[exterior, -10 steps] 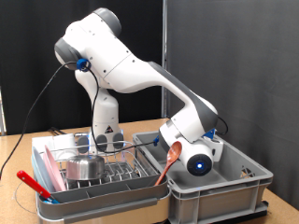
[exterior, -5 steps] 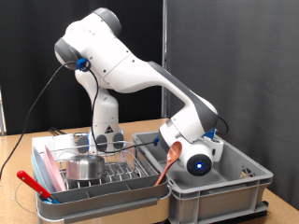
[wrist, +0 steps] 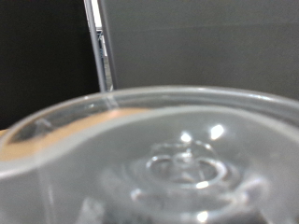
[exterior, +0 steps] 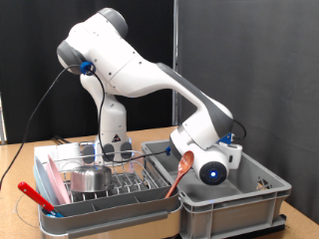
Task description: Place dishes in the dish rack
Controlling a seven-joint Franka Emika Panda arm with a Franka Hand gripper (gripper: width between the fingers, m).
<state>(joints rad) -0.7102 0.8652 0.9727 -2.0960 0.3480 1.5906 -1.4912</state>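
Steel gleamed from the small bowl [exterior: 91, 179] that sat on the wire prongs of the dish rack [exterior: 150, 208], the low pale tray at the exterior view's lower left. A pink plate [exterior: 47, 186] stood on edge along the side of the rack nearest the exterior view's left, and a red-handled utensil [exterior: 36, 197] lay just beside it, its handle poking out past the rack's corner. Behind the bowl, some clear item [exterior: 83, 152] stood in the rack, too faint to name with certainty.

Just beside the rack, on the exterior view's right, sat the deeper grey crate [exterior: 239, 211]. The white Panda arm [exterior: 135, 72] reached down into it, and its wrist with a glowing blue ring hung low inside the crate. The gripper itself was hidden behind the wrist in that view, so I could not tell whether its fingers were spread or pressed together. An orange-brown spoon-like utensil [exterior: 180, 169] stood in the rack's utensil holder near the crate, just beside the wrist.

The wrist view was filled by the blurred, rounded body of a clear drinking glass [wrist: 177, 159], very close to the camera, with the grey backdrop behind it. No fingers showed in that view.
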